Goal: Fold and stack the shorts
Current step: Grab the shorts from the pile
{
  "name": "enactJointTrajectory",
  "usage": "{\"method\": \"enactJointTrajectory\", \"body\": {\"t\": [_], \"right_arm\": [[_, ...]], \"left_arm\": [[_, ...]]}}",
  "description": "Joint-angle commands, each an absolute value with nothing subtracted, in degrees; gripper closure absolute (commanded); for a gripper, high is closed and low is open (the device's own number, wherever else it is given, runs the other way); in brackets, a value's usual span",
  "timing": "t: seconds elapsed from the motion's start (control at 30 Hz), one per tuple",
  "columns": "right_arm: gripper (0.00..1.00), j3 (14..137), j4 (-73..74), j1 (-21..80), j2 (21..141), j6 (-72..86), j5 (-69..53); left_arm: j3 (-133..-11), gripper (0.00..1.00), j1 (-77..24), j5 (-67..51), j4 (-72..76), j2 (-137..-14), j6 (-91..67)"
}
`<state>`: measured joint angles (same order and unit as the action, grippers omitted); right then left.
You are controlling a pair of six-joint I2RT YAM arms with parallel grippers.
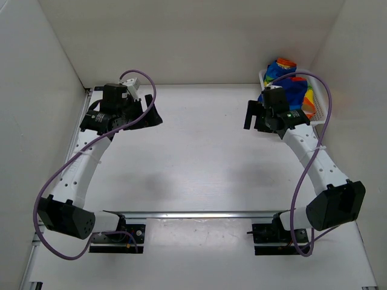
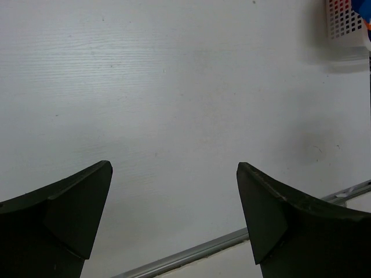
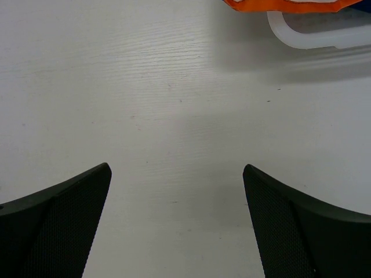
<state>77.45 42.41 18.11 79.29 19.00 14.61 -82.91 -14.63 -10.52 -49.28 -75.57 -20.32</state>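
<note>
The rainbow-striped shorts (image 1: 297, 89) lie bunched in a white mesh basket (image 1: 320, 107) at the far right corner of the table. An orange edge of them shows at the top of the right wrist view (image 3: 290, 4). My right gripper (image 1: 256, 116) is open and empty, just left of the basket, well above bare table (image 3: 177, 168). My left gripper (image 1: 150, 112) is open and empty at the far left of the table, over bare tabletop (image 2: 174, 168).
White walls close in the table at the back and both sides. The basket's rim (image 3: 313, 38) is near the right gripper, and its corner (image 2: 346, 20) shows in the left wrist view. A metal rail (image 1: 199, 214) runs across by the arm bases.
</note>
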Motion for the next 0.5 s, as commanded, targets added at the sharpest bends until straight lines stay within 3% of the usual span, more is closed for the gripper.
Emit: {"method": "enactJointTrajectory", "body": {"t": [0.0, 0.3, 0.47], "right_arm": [[0.01, 77.70, 42.89, 17.50, 78.57, 18.81, 17.83], [0.01, 86.47, 42.89, 7.92, 88.21, 22.85, 16.80], [0.01, 103.48, 45.18, -0.34, 100.70, 23.38, 12.84]], "left_arm": [[-82.88, 0.00, -14.59, -11.87, -48.69, -74.71, -20.48], [-82.88, 0.00, -14.59, -12.48, -49.31, -74.09, -20.48], [-82.88, 0.00, -14.59, -12.48, -49.92, -74.70, -20.48]]}}
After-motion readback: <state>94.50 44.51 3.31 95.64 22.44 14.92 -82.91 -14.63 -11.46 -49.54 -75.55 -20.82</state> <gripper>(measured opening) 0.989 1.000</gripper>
